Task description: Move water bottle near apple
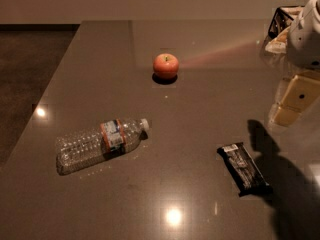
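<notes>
- The water bottle (100, 144) lies on its side, so its round, ribbed body is likely to roll. A grasp that closes off-centre could nudge it toward the left edge of the table (200, 109).
- The bottle looks empty and thin-walled. A hard squeeze may crumple it and a light one may let it slip, more so on the smooth label band.
- The gripper (295, 101) hangs at the right edge of the frame, well apart from the bottle. Reaching it means crossing the lower middle of the frame, where a low pass could brush the black snack bar wrapper (244, 168).
- The apple (166, 66) is round and stands free, so a bottle set down carelessly could knock it and send it rolling.
- The gripper is open; it holds neither the bottle nor the apple.
- The bottle sits in the lower left of the frame. It is clear plastic with an orange, white and blue band, and its white cap points right and slightly up.
- The apple sits in the upper middle, red-orange with its stem up, well apart from the bottle.
</notes>
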Action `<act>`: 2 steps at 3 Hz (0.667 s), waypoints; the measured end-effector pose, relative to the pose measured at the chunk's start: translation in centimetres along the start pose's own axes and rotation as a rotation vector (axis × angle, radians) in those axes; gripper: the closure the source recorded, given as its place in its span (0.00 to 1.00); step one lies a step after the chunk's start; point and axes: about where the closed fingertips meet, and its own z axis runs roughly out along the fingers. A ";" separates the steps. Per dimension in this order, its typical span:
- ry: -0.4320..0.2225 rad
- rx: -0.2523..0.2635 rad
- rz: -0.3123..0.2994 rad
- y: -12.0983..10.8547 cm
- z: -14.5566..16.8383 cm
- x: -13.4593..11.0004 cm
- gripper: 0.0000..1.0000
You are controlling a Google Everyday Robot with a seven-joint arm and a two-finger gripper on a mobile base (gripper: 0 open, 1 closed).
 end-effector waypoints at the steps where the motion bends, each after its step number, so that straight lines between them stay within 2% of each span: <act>1: 0.000 0.000 0.000 0.0 0.0 0.0 0.00; 2: -0.014 -0.019 -0.012 0.1 1.2 -1.4 0.00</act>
